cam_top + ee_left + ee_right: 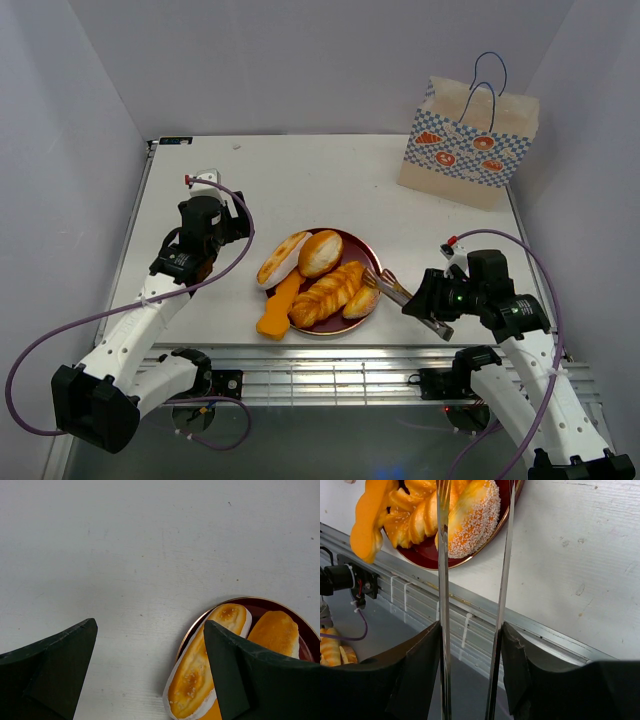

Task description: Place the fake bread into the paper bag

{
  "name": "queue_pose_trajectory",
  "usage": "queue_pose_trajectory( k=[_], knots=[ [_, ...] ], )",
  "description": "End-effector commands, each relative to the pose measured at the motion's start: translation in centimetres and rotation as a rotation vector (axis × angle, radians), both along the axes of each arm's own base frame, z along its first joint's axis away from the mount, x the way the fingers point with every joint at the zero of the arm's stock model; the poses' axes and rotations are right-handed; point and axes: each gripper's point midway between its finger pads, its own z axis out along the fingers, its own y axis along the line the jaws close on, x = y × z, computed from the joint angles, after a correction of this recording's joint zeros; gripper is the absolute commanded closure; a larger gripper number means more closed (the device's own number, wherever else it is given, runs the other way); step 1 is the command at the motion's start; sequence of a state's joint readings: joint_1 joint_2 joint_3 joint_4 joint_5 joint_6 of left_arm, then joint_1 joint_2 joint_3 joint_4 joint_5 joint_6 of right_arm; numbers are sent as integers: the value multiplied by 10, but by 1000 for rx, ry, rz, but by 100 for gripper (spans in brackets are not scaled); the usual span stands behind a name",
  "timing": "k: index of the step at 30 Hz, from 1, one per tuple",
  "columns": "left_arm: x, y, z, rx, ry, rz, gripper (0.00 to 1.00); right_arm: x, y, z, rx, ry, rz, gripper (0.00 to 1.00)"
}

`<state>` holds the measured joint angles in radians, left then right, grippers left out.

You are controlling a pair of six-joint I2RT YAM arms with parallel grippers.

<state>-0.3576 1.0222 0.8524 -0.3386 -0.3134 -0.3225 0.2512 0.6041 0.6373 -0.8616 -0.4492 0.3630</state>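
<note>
- Fake bread (325,280) sits on or against dark red plate (360,250), mid-table, near front edge.
- Oval roll (283,257) overhangs plate's left rim, w/ round bun (320,252) touching its right side.
- Braided loaf (328,293) lies across plate's middle; sesame roll (362,302) at right rim.
- Orange wedge (277,312) is partly on plate, near end overhanging front-left rim.
- Paper bag (468,145) stands upright at far right corner, well apart from plate.
- R gripper (470,665): fingers pinch metal tongs (443,580) from both sides. Tong arms are apart, one arm crossing over sesame roll.
- L gripper (150,680): fingers spread wide, nothing between, above bare table just left of plate.
</note>
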Motion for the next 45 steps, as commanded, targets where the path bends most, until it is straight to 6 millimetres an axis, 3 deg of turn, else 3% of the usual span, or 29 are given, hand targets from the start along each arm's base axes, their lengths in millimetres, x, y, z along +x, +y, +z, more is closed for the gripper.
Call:
queue_pose_trajectory(
  k=[1, 15, 22, 28, 32, 36, 42, 45],
  knots=[
    [4, -5, 22, -22, -42, -14, 2, 0, 7, 5, 35, -22, 42, 46],
    [3, -7, 23, -27, -42, -22, 2, -4, 8, -10, 20, 12, 51, 50],
    [3, -7, 23, -29, -43, -23, 2, -3, 16, -2, 53, 0, 72, 69],
    [3, -7, 21, -28, -38, -26, 2, 3, 19, 15, 74, -37, 74, 83],
    [3, -8, 22, -29, -40, -27, 2, 13, 18, 44, 76, -113, 51, 91],
    [2, -8, 23, -32, -41, -28, 2, 21, 17, 64, 74, -165, 32, 92],
    [2, -8, 24, -35, -45, -31, 2, 30, 15, 76, 68, -207, 12, 92],
    [2, -9, 24, -38, -42, -36, 2, 36, 16, 96, 78, -271, 13, 92]
  ],
)
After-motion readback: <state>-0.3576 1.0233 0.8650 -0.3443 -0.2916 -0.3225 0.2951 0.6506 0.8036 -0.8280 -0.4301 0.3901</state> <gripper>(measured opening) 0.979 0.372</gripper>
